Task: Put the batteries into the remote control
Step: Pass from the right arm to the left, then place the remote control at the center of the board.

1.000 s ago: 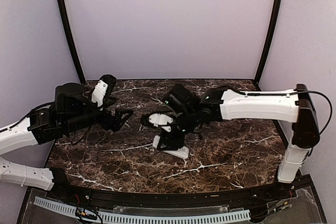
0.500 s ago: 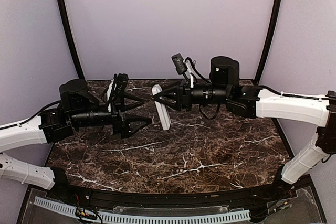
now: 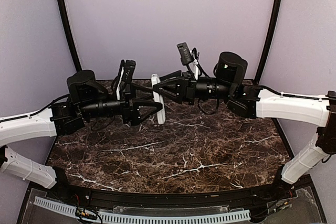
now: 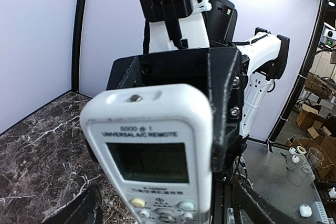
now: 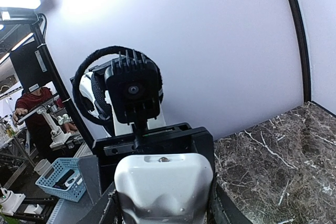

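Item 1: remote control (image 3: 157, 99). Slim white handset, held on end above the dark marbled desk (image 3: 210, 150), centre of the overhead view, clear of the surface. In the left wrist view the remote control (image 4: 152, 150) fills the lower centre, face to the lens: grey screen, the print "UNIVERSAL A/C REMOTE" above it, buttons at the bottom edge. In the right wrist view its plain white back (image 5: 163, 190) sits at bottom centre.

Item 2: right gripper (image 3: 161, 90). Enters from the right of the overhead view; its fingers (image 4: 226, 119) are clamped on the long edges of the remote control.

Item 3: left gripper (image 3: 152, 99). Enters from the left, level with the handset. Its fingers (image 4: 79, 211) stand spread wide, one at each lower corner of the left wrist view, with the remote control between them; contact cannot be told.
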You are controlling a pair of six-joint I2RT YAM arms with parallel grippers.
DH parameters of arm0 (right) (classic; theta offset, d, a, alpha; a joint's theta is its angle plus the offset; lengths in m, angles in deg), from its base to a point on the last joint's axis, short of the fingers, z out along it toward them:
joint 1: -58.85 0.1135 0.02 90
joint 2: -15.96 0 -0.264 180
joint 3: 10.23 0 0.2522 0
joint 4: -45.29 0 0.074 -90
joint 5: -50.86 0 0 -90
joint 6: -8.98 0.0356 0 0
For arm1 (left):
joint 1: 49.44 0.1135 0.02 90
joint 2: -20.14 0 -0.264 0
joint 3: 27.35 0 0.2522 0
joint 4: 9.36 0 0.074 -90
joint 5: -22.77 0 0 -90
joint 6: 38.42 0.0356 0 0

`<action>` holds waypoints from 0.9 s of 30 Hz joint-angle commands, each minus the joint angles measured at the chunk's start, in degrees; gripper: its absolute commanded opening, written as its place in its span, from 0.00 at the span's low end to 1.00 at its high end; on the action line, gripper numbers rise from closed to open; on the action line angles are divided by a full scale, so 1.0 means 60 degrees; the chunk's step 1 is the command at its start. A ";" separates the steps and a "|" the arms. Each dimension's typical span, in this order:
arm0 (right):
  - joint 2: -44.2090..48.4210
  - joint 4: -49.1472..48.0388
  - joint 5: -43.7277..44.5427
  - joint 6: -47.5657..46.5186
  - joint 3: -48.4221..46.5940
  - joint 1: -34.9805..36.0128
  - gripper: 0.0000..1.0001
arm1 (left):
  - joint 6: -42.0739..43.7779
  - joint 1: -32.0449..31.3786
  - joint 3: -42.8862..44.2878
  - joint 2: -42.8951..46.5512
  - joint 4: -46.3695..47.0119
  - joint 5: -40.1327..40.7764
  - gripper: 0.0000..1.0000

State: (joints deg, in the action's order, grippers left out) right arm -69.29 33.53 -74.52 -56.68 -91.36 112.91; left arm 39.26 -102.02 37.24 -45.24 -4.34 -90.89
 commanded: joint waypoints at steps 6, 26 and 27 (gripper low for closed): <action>0.0307 -0.0665 -0.0317 0.0093 0.0122 0.0013 0.30 | -0.0371 -0.0020 0.0493 -0.0376 0.0290 0.0069 0.55; 0.0743 0.6671 0.7094 0.0275 -0.0725 -0.0145 0.99 | -0.4144 -0.0025 0.2078 -0.2667 -0.6623 0.5769 0.00; 0.0763 0.6804 0.7185 0.0303 -0.0662 -0.0135 0.99 | -0.4693 -0.0026 0.2116 -0.2828 -0.6934 0.5945 0.00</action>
State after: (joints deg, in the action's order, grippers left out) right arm -65.45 60.89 -43.74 -56.71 -94.66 112.48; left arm 22.85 -102.26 47.97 -57.44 -29.04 -66.04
